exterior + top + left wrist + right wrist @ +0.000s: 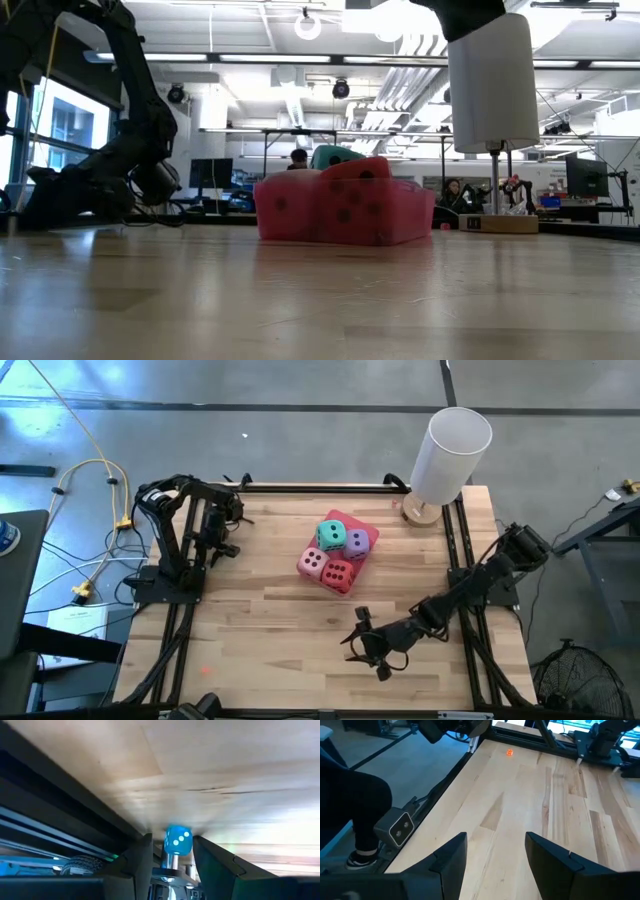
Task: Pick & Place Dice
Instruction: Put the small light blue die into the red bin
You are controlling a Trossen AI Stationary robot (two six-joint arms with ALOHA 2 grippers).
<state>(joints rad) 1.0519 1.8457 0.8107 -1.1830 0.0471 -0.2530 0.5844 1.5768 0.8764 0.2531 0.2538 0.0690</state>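
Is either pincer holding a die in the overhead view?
No: the four large dice, teal, purple, pink and red, sit together on the pink tray, away from both pincers.

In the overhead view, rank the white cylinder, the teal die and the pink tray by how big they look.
1. White cylinder, though it stands taller, nearer the camera.
2. Pink tray, mostly covered.
3. Teal die.

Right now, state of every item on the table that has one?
teal die: on the tray, beside the other dice
purple die: on the tray
pale pink die: on the tray, against the red one
red die: on the tray
pink tray: flat on the table, holding the four large dice
left pincer: part open, low over the table, a small blue die between its fingers
right pincer: open, empty, over bare table
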